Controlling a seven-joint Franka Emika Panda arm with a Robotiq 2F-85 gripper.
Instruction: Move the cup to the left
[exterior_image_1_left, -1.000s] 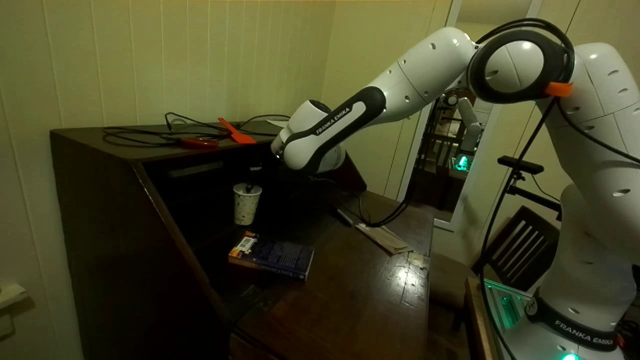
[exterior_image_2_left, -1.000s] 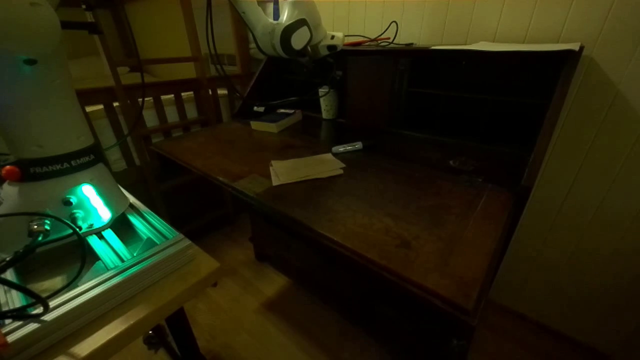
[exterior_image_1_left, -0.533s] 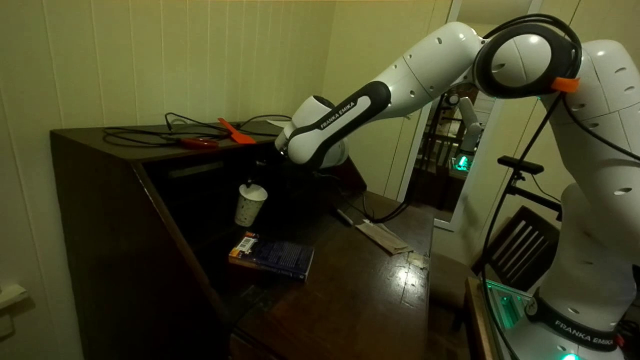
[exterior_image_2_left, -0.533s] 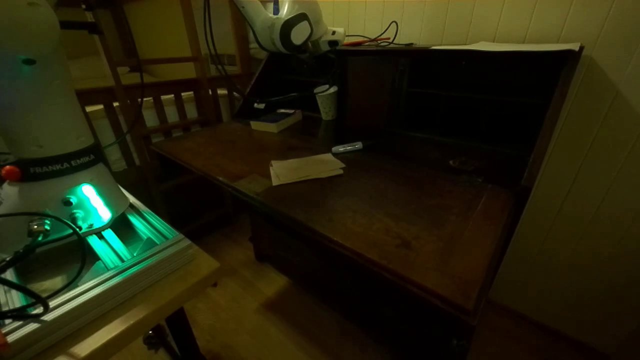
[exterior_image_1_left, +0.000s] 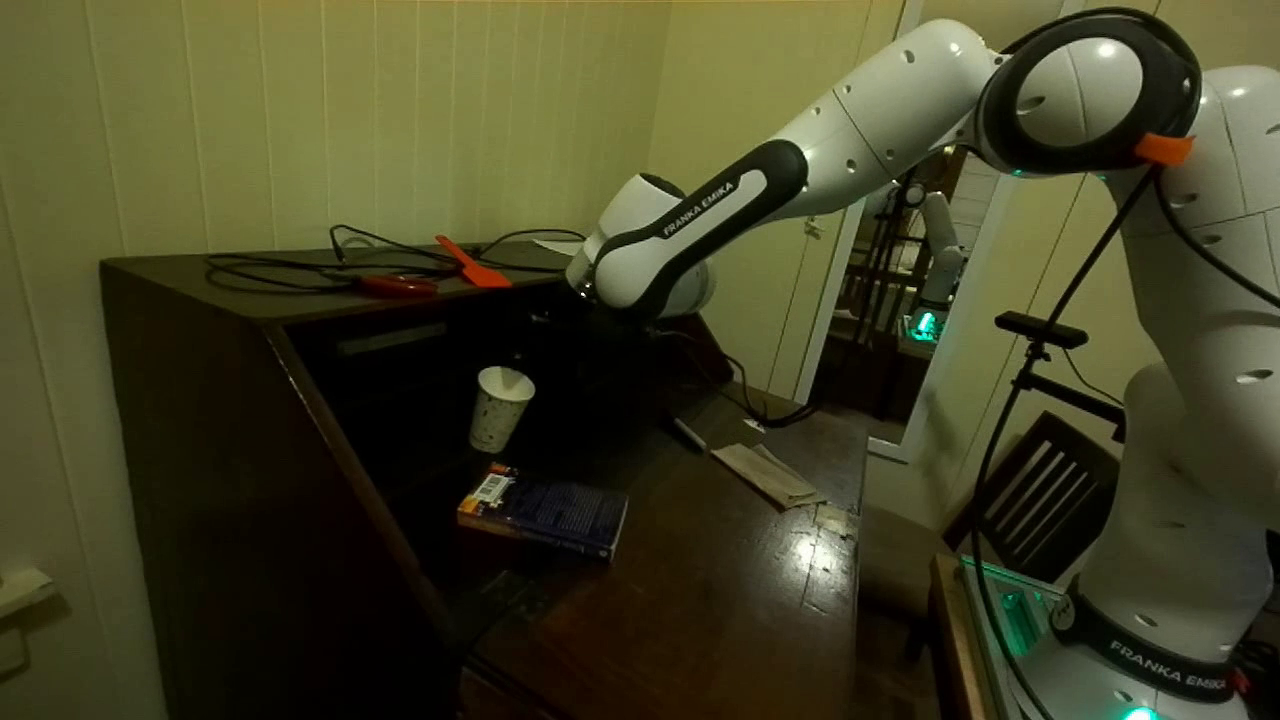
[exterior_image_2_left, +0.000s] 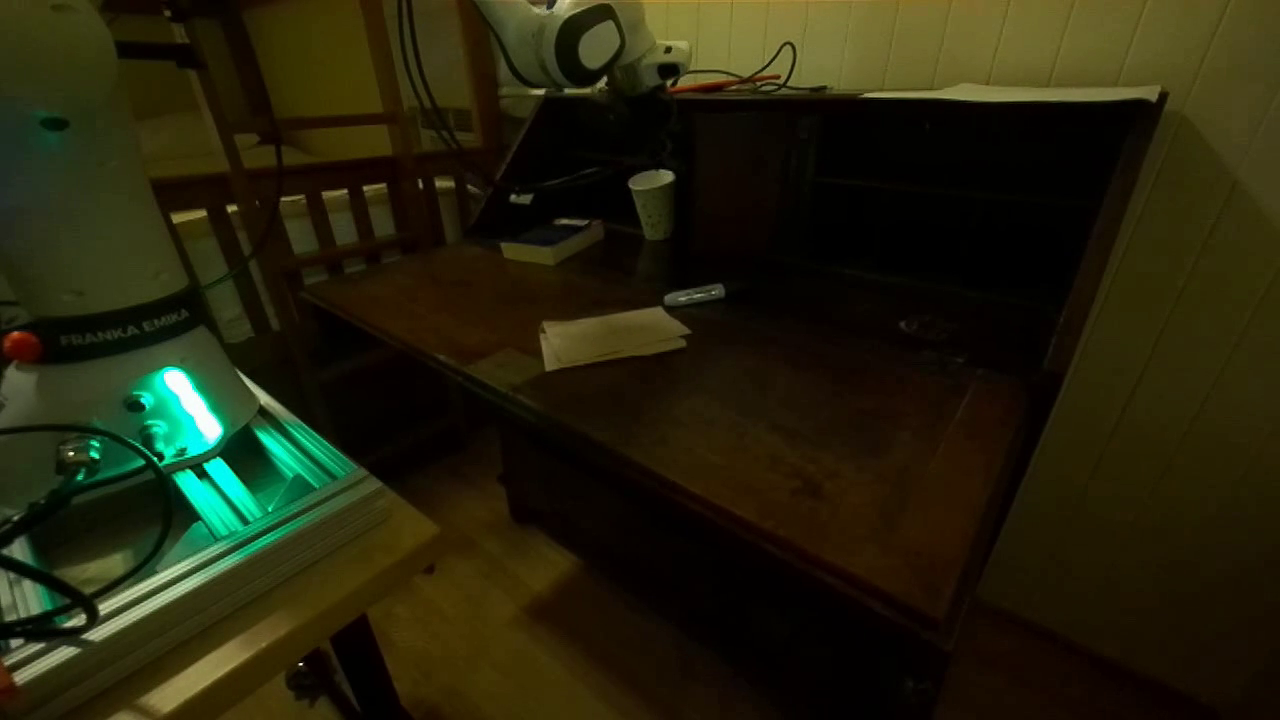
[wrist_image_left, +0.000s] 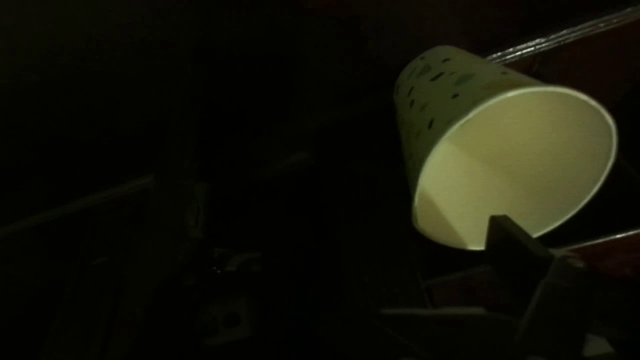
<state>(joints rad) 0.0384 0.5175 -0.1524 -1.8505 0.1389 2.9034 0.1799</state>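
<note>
The cup (exterior_image_1_left: 502, 408) is whitish with dark specks. It is in the dark recess of the desk behind the book, looking slightly tilted, mouth upward. It also shows in an exterior view (exterior_image_2_left: 653, 205) and in the wrist view (wrist_image_left: 520, 150), where its open mouth faces the camera. My gripper (exterior_image_1_left: 530, 338) is just above the cup and apart from it in the exterior views; it is very dark there (exterior_image_2_left: 660, 145). In the wrist view my gripper (wrist_image_left: 390, 240) looks open: one dark finger overlaps the cup's rim, the other is nearly lost in shadow. Nothing is between the fingers.
A dark blue book (exterior_image_1_left: 545, 510) lies in front of the cup. A folded pale paper (exterior_image_2_left: 615, 338) and a pale marker (exterior_image_2_left: 694, 295) lie on the desk (exterior_image_1_left: 700, 600). Cables, a red spatula (exterior_image_1_left: 475, 265) and a red-handled item (exterior_image_1_left: 397, 287) lie on the desk's upper top.
My gripper has risen and drawn back from the cup, its finger leaving the cup's mouth. The cup has tipped slightly and shifted a little, then stayed still over the last half second.
</note>
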